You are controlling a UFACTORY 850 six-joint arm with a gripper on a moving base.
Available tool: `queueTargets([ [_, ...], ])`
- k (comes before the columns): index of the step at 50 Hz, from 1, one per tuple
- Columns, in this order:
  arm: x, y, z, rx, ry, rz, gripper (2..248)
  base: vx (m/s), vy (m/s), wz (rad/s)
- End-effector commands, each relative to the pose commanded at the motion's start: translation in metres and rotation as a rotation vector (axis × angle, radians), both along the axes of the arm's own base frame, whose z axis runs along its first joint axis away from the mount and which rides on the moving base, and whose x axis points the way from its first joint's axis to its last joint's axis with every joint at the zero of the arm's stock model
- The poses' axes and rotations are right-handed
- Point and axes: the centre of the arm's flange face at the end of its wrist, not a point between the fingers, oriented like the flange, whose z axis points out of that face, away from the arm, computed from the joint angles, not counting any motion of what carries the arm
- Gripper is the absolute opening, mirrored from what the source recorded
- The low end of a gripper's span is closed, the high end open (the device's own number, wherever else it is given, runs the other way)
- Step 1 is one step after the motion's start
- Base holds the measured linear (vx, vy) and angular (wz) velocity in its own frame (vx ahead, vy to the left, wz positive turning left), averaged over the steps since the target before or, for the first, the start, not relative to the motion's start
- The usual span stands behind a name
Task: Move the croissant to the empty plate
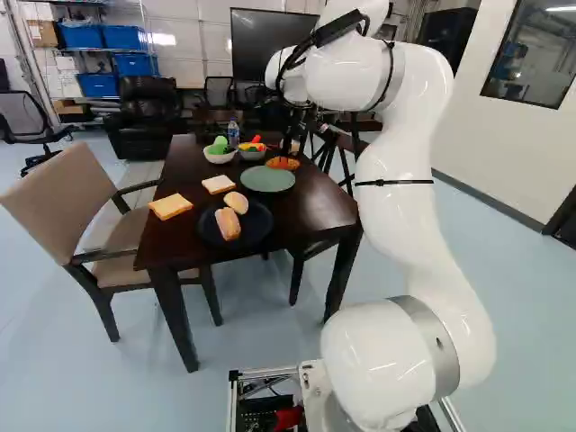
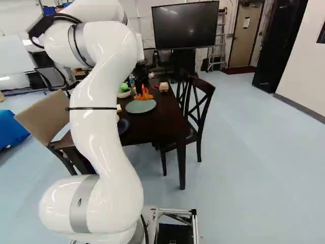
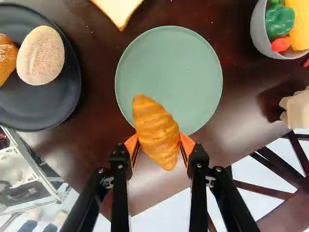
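The gripper [image 2: 143,91] has the croissant [image 3: 155,131] pinched between its orange pads [image 3: 187,143], its fingers parted by the croissant's girth (one pad against each side), while the wrist view shows the croissant overlapping the rim of the green plate [image 3: 169,72] ahead.

Walls: white panelled, at the back; plain white at the right of the left base view, with a dark-framed window [image 1: 533,49]. Floor [image 2: 244,147]: pale blue, smooth. Seating: one beige upholstered chair [image 1: 67,193]; two dark wooden chairs [image 2: 201,101]; one black leather armchair [image 1: 148,117]. Storage: wire shelving with blue bins [image 1: 81,36]. Screen [image 2: 186,25]: large, black. Door [image 2: 246,34]: tan.
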Motion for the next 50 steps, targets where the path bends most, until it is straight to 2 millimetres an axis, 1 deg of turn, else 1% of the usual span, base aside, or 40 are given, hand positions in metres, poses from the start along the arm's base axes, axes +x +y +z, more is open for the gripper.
queueTargets([
  [32, 0.026, 0.011, -0.049, 0.002, 0.003, 0.008, 131, 0.0, 0.0, 0.0],
  [47, 0.036, 0.012, -0.07, 0.002, -0.009, 0.006, 131, 0.0, 0.0, 0.0],
  [50, 0.036, 0.012, -0.07, 0.002, -0.009, 0.006, 131, 0.0, 0.0, 0.0],
])
